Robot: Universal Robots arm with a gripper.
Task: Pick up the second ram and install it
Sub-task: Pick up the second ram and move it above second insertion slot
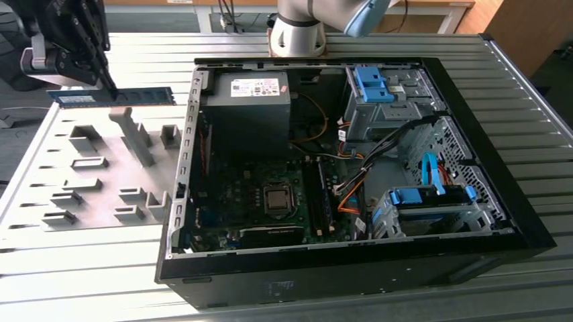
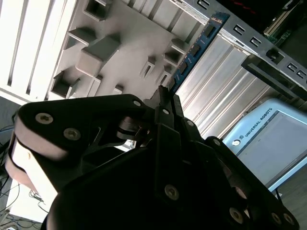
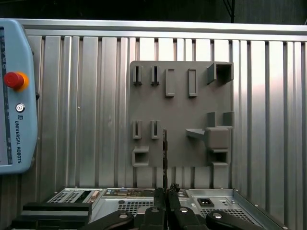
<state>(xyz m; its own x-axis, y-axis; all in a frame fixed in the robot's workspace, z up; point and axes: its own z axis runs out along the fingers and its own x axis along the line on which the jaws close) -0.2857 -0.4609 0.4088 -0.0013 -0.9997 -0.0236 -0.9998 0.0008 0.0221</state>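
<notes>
The second ram (image 1: pixel 112 97) is a bluish-green stick held level in the air above the far end of the grey holder plate (image 1: pixel 98 174), at the exterior view's left. My gripper (image 1: pixel 111 92) is shut on it from above, near the stick's middle. In the second wrist view the ram (image 2: pixel 196 48) runs out from between the black fingertips (image 2: pixel 163 96). The first wrist view has it edge-on as a thin dark line (image 3: pixel 164 153) rising from the gripper (image 3: pixel 166 192), over the holder plate (image 3: pixel 182 86). The black motherboard slots (image 1: pixel 315 191) lie inside the open computer case (image 1: pixel 501 235).
The holder plate carries several grey blocks and one tall post (image 1: pixel 134 137) just below the ram. The case holds a power supply (image 1: pixel 251 100), blue drive brackets (image 1: pixel 430 198) and loose cables. A teach pendant (image 3: pixel 14 96) lies on the ribbed metal table beside the plate.
</notes>
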